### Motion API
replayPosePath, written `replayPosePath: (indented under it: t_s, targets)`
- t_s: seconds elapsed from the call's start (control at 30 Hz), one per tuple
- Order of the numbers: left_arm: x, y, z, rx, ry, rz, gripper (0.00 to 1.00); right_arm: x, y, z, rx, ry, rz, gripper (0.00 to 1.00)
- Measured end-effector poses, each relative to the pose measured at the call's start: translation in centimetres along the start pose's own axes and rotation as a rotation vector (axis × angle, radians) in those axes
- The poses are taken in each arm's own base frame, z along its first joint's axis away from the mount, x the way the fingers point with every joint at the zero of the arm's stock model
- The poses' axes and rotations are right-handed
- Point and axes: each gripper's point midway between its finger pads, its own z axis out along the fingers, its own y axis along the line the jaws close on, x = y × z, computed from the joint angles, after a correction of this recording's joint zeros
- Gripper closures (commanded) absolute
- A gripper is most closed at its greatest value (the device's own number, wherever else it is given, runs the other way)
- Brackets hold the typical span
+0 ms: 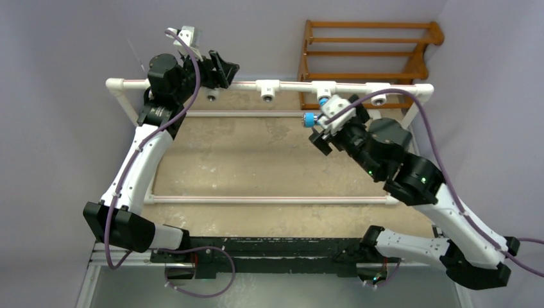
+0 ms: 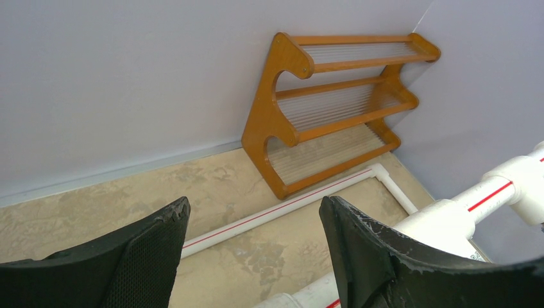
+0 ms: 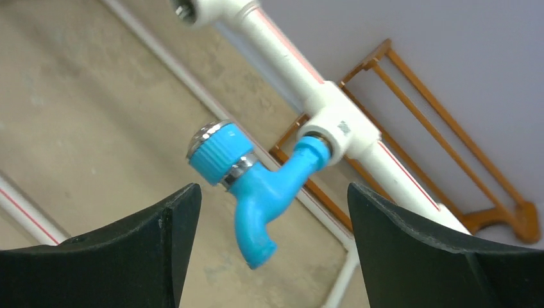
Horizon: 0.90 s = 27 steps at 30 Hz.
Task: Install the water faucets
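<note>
Blue faucet [image 1: 310, 119]: top view, 1 o'clock of table [image 1: 269, 167], threaded end in white tee [image 1: 325, 90] on far pipe rail. Right gripper [image 1: 335, 123] just beside it; left gripper [image 1: 221, 70] at 11 o'clock.
Left wrist: jaws spread, empty; wooden rack [image 2: 333, 109] at 1 o'clock.
Right wrist: jaws spread either side of faucet, not touching.

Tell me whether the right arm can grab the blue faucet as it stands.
Likely yes: the right gripper has its jaws open, and the blue faucet sits just ahead between them, nothing blocking.
</note>
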Motion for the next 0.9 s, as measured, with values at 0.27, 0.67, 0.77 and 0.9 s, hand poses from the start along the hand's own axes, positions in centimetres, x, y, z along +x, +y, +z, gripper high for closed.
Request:
replayPosePath:
  t_s: [0.27, 0.67, 0.77, 0.9]
  targets:
    - [0.0, 0.0, 0.0, 0.002, 0.000, 0.000, 0.27, 1.1, 1.0, 1.5, -0.126, 0.100, -0.340, 0.13]
    - [0.0, 1.0, -0.1, 0.000, 0.007, -0.009, 0.27, 2.7, 1.5, 1.9, -0.156, 0.145, -0.581, 0.13]
    - [0.0, 0.9, -0.1, 0.010, 0.008, -0.012, 0.27, 3.6, 2.3, 2.2, -0.166, 0.166, -0.618, 0.13]
    - [0.0, 0.8, -0.1, 0.020, 0.007, -0.013, 0.27, 4.7, 3.3, 2.7, -0.142, 0.183, -0.675, 0.16]
